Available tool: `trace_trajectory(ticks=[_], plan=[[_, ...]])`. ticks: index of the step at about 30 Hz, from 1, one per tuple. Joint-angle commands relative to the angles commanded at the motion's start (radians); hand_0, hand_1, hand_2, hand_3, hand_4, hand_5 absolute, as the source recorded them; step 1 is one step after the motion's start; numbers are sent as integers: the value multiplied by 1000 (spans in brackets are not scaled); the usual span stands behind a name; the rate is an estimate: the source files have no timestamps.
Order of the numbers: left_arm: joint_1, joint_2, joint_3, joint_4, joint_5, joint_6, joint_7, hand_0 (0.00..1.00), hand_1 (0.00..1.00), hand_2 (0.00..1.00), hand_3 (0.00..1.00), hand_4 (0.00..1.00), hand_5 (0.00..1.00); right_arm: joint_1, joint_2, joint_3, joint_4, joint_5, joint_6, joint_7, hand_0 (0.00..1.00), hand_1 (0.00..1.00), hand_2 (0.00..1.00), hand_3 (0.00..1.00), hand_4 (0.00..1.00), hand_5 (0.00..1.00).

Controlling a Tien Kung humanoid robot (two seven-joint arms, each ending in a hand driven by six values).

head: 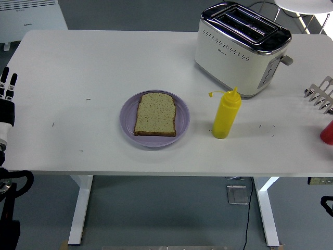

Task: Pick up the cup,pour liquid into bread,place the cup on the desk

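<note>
A yellow squeeze bottle point(226, 115) with a nozzle cap stands upright at the table's middle right. Left of it, a slice of brown bread point(155, 114) lies flat on a round purple plate point(128, 124). My left hand point(7, 86) rests at the far left edge of the table, fingers straight and holding nothing, far from the bottle. My right hand is out of the picture; only a dark arm part point(328, 204) shows below the table at the lower right.
A white and chrome toaster point(240, 48) stands behind the bottle at the back right. A metal rack point(320, 94) and a red object point(328, 133) are cut off at the right edge. White table point(78, 67) spreads bare on the left.
</note>
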Motion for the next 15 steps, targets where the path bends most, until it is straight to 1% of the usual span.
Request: trace_trajectory(ticks=[1, 6, 9, 15], plan=[[0, 0, 0, 0, 0, 0, 0, 805, 787, 836, 816, 487, 998, -4, -1, 3, 6, -1, 1, -1, 949, 854, 953, 979, 811, 231], [-1, 1, 0, -1, 1, -1, 0, 806, 788, 837, 816, 487, 998, -49, -10, 41, 94, -21, 2, -6, 945, 855, 953, 980, 808, 225], [-1, 1, 0, -1, 1, -2, 0, 806, 788, 837, 816, 487, 998, -62, -13, 65, 136, -20, 0, -7, 945, 855, 953, 980, 808, 225], [-3, 1, 3, -1, 2, -2, 0, 806, 789, 837, 817, 487, 998, -77, -19, 90, 196, -28, -2, -9, 945, 855, 954, 980, 813, 220]])
